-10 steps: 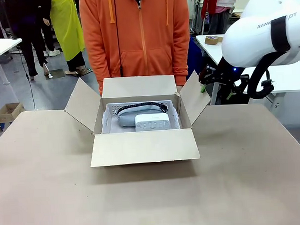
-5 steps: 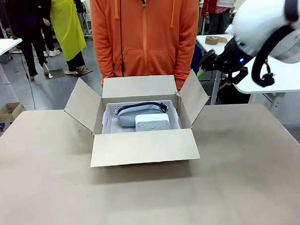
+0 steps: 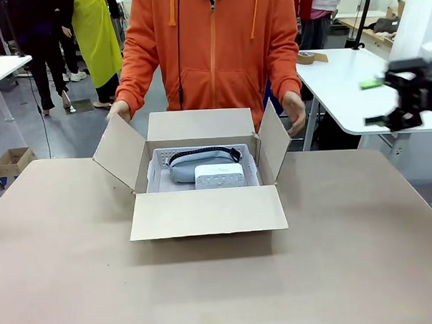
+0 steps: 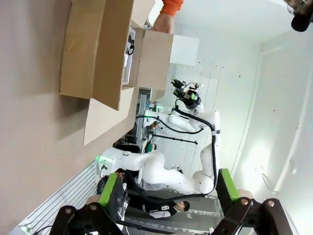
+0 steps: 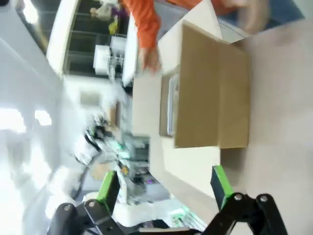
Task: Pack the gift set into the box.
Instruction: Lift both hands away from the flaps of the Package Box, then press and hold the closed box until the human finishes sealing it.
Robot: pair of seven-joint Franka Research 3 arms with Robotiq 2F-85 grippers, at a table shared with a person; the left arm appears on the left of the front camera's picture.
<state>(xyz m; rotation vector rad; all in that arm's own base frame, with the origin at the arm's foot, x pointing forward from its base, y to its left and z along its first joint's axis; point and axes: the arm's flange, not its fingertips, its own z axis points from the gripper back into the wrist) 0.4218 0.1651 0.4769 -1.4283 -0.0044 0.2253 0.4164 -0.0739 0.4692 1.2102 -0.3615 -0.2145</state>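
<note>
The box (image 3: 207, 211) stands open at the table's middle, all four flaps spread. Inside lies the gift set (image 3: 204, 170): a white perforated tray holding a pale grey-blue item, a dark band and a white block. A person in an orange hoodie stands behind, one hand (image 3: 117, 109) at the left flap and the other hand (image 3: 294, 113) by the right flap. My right gripper (image 3: 373, 101) hangs open and high at the far right, well off the box. Its own view shows the box (image 5: 208, 100) and the right gripper (image 5: 164, 182) empty. My left gripper (image 4: 168, 188) is open, far from the box (image 4: 95, 49).
A white side table (image 3: 342, 85) with a tape roll (image 3: 308, 57) stands at the back right, under my right gripper. A small brown carton (image 3: 14, 161) sits on the floor at the far left. Bare tabletop (image 3: 221, 291) stretches in front of the box.
My right arm has swung up and to the right, away from the box. The person's hands have come up and out to the two side flaps.
</note>
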